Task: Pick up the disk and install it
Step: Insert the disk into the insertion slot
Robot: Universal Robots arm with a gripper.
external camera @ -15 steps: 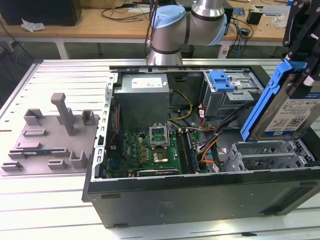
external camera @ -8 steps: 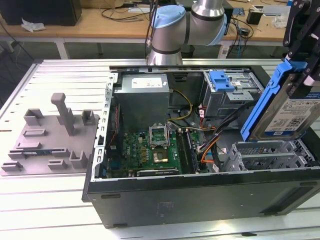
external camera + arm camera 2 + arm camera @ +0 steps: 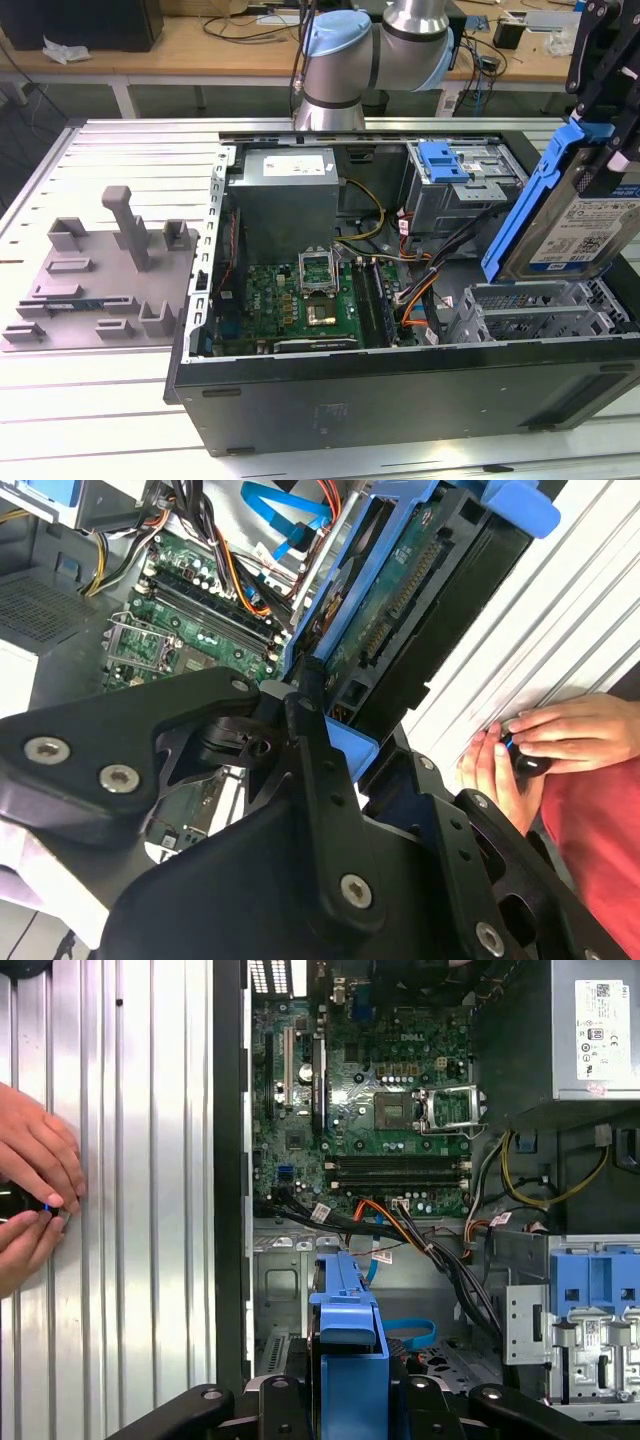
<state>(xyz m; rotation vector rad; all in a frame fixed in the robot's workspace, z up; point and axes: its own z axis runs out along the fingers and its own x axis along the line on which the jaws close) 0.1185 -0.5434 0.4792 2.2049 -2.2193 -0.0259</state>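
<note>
Hanging over the open computer case (image 3: 400, 390) at the exterior view's right, my gripper (image 3: 595, 140) pinches the disk (image 3: 585, 225) by its blue carrier. The disk hangs tilted on edge just below it, above the grey drive cage (image 3: 530, 310). That case lies on a slatted metal table (image 3: 120, 150), and a person's hands (image 3: 35, 1200) rest on the slats nearby.

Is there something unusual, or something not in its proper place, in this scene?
Yes. A person's hands rest on the slatted table just beside the open computer case, while the pincer holds the disk tilted above that case. Hands so near a working arm look unsafe.
</note>
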